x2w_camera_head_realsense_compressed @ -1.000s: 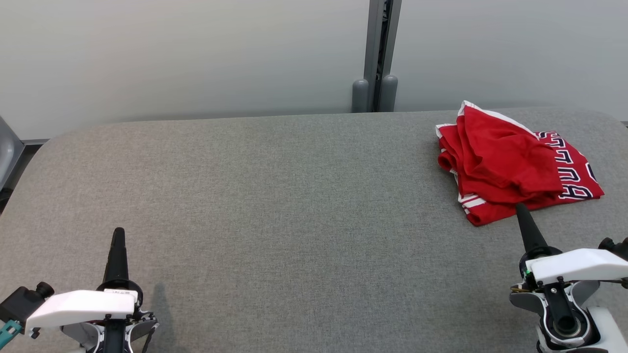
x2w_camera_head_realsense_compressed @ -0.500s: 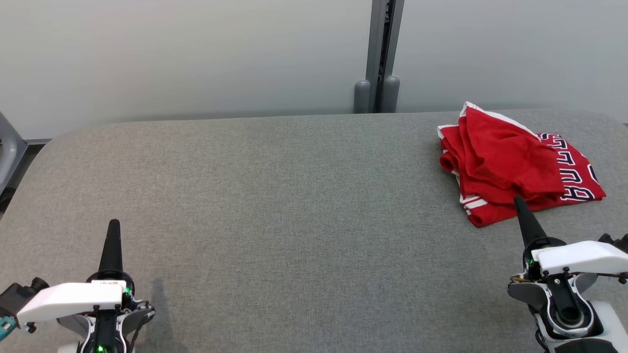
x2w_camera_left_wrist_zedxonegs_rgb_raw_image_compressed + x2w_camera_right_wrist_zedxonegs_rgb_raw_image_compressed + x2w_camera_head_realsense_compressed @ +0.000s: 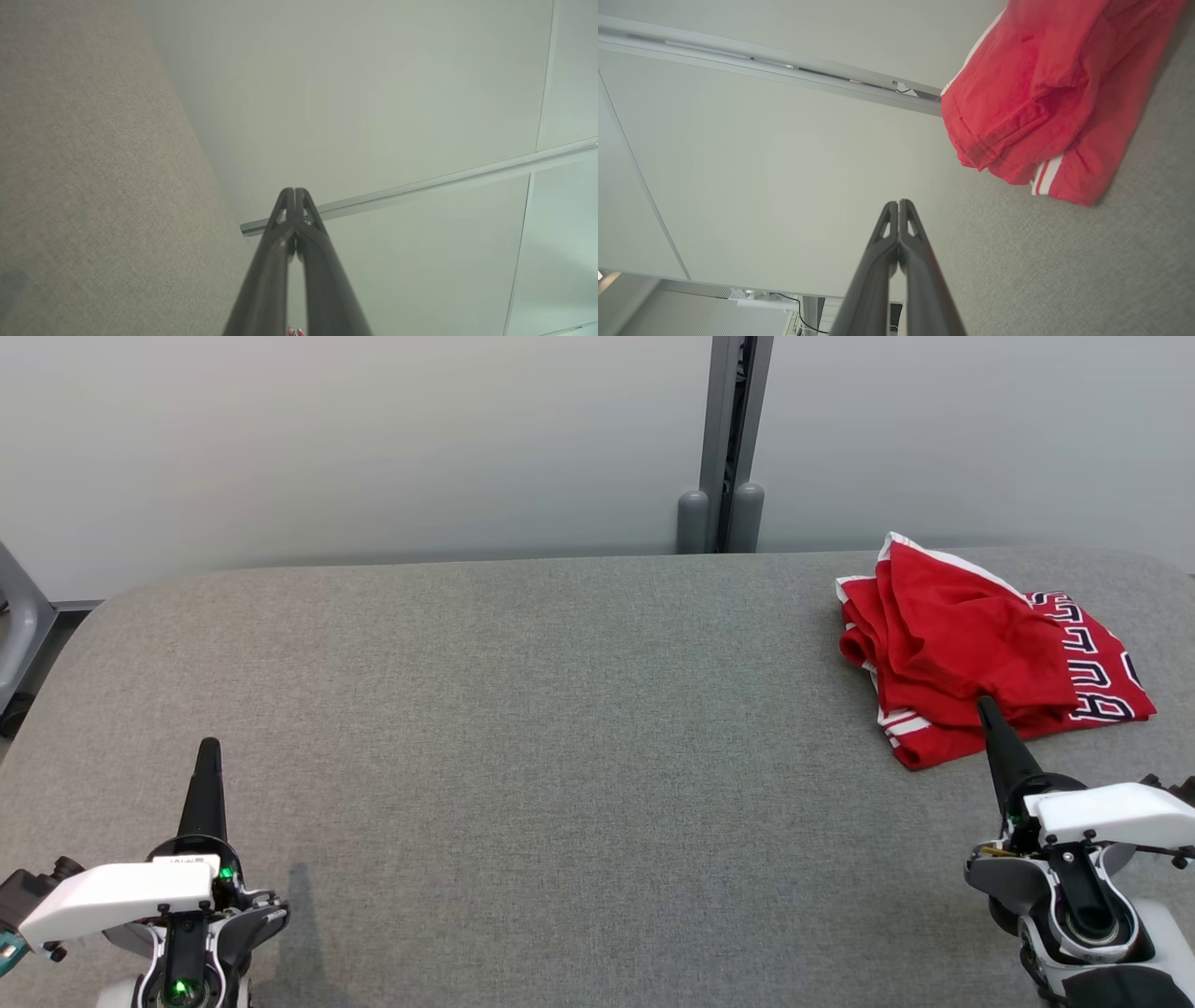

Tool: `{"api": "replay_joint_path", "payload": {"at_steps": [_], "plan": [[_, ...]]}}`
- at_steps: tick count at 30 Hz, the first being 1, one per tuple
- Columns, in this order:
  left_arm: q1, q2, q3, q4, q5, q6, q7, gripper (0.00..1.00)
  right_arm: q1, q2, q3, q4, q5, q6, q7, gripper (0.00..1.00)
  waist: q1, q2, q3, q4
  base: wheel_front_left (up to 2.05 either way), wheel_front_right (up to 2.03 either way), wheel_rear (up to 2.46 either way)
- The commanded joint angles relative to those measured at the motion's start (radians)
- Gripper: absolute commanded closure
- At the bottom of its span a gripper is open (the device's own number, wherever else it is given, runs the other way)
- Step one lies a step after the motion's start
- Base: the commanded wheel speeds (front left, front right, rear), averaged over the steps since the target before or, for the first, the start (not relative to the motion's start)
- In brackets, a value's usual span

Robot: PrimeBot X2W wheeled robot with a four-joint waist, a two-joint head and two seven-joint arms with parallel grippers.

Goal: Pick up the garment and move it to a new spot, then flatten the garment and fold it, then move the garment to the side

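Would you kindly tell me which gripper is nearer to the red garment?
Right. The right gripper, jaws shut, points at the near edge of the red garment, close but apart from it. The left gripper sits far to the left across the grey table.

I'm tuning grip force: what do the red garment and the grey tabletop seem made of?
Red garment: thin, soft cloth, matte, probably jersey; it folds in limp creases, with stitched hems and white stripes. Grey tabletop: coarse woven fabric covering, matte, flecked weave visible; what lies beneath is hidden.
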Motion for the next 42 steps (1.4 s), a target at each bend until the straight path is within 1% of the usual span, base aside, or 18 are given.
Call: {"api": "replay_joint_path", "payload": {"at_steps": [1, 28, 42], "plan": [[-0.016, 0.006, 0.006, -0.003, -0.020, -0.002, 0.006, 1.00, -0.020, -0.001, -0.003, 0.003, 0.018, 0.002, 0.007, 1.00, 0.0000, 0.0000, 0.000, 0.000, 0.00, 0.00, 0.00], [-0.052, 0.007, 0.027, 0.010, -0.198, -0.002, 0.054, 1.00, -0.057, 0.007, -0.023, 0.036, 0.192, 0.002, 0.059, 1.00, 0.0000, 0.0000, -0.006, 0.010, 0.00, 0.00, 0.00], [-0.045, 0.007, 0.027, 0.009, -0.198, -0.002, 0.053, 1.00, -0.053, 0.007, -0.023, 0.035, 0.192, 0.002, 0.059, 1.00, 0.0000, 0.0000, -0.006, 0.010, 0.00, 0.00, 0.00]]}}
